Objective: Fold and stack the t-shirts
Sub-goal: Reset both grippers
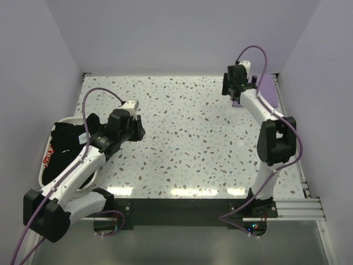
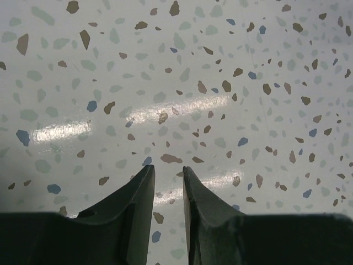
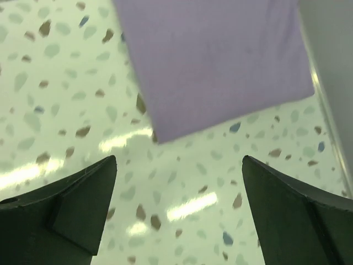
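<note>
The right pincer (image 3: pixel 179 160) is hanging wide open, empty, over the folded lavender t-shirt (image 3: pixel 215 61) lying at the far right of the desk (image 1: pixel 193 138). The left pincer (image 2: pixel 167 171) is showing a narrow gap, nothing in it, near the white tray (image 1: pixel 41 171) where the black t-shirts (image 1: pixel 66 143) are heaped. They're looking light and limp; pinching a hem or shoulder seam seems best. The red-and-white print (image 1: pixel 49 157) is too small to read.

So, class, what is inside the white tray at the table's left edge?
Crumpled black t-shirts, one showing a red-and-white print, fill the white tray. The left arm covers part; how many lie underneath is hidden.
</note>
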`<move>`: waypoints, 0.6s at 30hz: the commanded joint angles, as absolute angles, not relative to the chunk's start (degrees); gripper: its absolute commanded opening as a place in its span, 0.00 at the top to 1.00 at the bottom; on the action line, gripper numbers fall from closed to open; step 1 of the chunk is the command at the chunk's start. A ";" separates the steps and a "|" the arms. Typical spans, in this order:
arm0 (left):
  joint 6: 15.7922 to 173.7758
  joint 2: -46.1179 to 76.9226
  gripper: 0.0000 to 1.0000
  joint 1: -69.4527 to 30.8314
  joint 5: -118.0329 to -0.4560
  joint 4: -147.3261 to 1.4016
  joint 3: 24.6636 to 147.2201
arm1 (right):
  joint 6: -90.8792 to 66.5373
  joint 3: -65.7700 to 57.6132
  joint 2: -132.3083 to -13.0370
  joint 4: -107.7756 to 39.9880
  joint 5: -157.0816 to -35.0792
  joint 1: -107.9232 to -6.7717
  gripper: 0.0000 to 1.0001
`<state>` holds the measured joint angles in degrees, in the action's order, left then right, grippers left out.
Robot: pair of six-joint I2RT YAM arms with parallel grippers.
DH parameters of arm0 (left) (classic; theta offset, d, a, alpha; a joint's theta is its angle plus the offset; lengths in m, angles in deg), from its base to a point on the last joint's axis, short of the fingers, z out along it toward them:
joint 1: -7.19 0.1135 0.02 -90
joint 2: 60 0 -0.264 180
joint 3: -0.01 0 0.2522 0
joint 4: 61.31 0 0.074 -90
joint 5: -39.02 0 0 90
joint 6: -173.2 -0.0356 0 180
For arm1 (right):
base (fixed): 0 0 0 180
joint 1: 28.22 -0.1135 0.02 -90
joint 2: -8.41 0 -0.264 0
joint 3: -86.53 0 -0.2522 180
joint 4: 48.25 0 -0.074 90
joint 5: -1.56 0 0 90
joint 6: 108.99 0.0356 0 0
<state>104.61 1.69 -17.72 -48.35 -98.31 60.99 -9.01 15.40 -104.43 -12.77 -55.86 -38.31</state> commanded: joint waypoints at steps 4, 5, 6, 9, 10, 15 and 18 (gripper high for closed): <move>103.68 -2.87 0.67 -17.86 -47.47 -96.51 61.23 | 3.34 -5.42 -84.62 -12.69 -69.43 -43.06 0.01; 103.68 -3.22 0.67 -17.86 -47.12 -96.51 61.23 | 5.17 -7.45 -82.49 -12.08 -70.32 -43.60 0.01; 103.68 -3.57 0.67 -17.86 -46.94 -96.60 61.23 | 5.97 -10.86 -80.73 -11.56 -71.03 -44.91 0.01; 103.59 -3.93 0.67 -17.86 -46.85 -96.60 61.23 | 7.46 -17.37 -74.22 -11.29 -74.45 -48.59 0.01; 103.68 -3.84 0.67 -17.86 -47.03 -96.60 61.15 | 7.47 -18.96 -71.16 -11.81 -75.86 -49.66 0.01; 103.60 -3.14 0.67 -17.86 -47.82 -96.60 61.32 | 8.52 -27.84 -64.38 -11.81 -81.39 -56.25 0.01; 103.68 -3.31 0.67 -17.86 -46.94 -96.69 61.15 | 8.70 -32.33 -60.33 -13.57 -87.38 -56.34 0.01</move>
